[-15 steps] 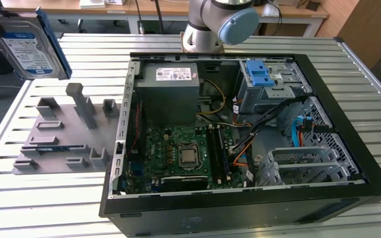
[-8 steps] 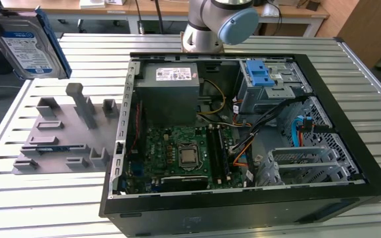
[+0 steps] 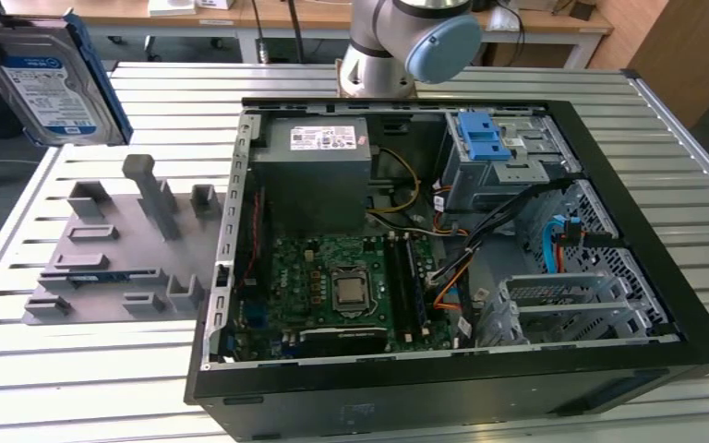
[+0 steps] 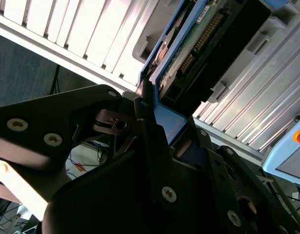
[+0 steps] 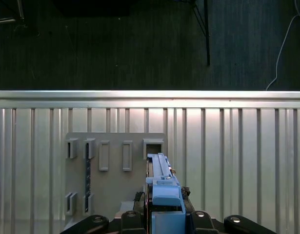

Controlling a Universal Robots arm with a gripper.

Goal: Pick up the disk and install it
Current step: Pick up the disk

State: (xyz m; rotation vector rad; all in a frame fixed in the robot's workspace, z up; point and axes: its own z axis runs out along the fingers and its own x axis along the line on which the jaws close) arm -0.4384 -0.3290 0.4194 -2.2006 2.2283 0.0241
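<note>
A slatted metal bench (image 3: 84, 378) carries an open computer case (image 3: 453, 380), with wooden desks (image 3: 306, 18) in the room behind. Near the bench's edge on the exterior view's left lies a grey slotted holder (image 3: 96, 277). I see the disk (image 3: 53, 83) upright in the air above that holder, apart from it and well outside the case. In the first wrist view my end effector (image 5: 167, 217) is clamped on the disk's blue-framed end. Inside the case, a metal cage (image 3: 502, 157) with a blue latch sits by the far wall.
</note>
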